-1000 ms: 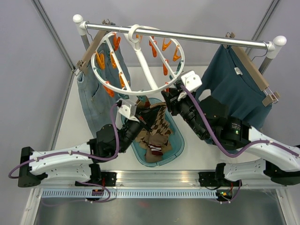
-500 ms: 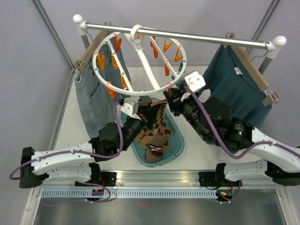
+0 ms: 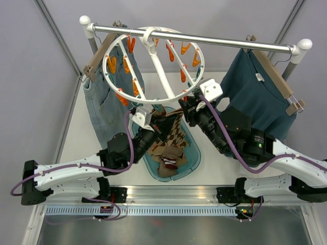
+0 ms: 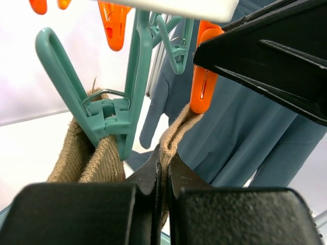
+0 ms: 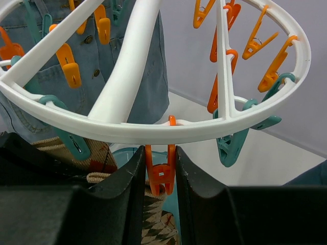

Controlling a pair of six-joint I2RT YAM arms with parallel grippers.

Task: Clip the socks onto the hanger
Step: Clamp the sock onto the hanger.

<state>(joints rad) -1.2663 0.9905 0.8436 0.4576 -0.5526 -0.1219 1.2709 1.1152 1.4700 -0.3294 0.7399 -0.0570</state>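
One ribbed tan sock [image 4: 176,130] in L end effector [image 4: 163,176], touching orange pin [image 4: 203,87]

A white worktop [image 3: 212,166] carries a teal basin [image 3: 193,162] near its middle, towards the near edge; argyle socks [image 3: 171,158] lie heaped inside.

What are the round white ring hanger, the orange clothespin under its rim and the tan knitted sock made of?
The round white ring hanger looks like moulded plastic: smooth, with a slight gloss. The orange clothespin is probably plastic too: glossy, with moulded recesses in its face. The tan knitted sock is soft knit fabric, matt, with ribbed loops showing. Its fibre can't be told.
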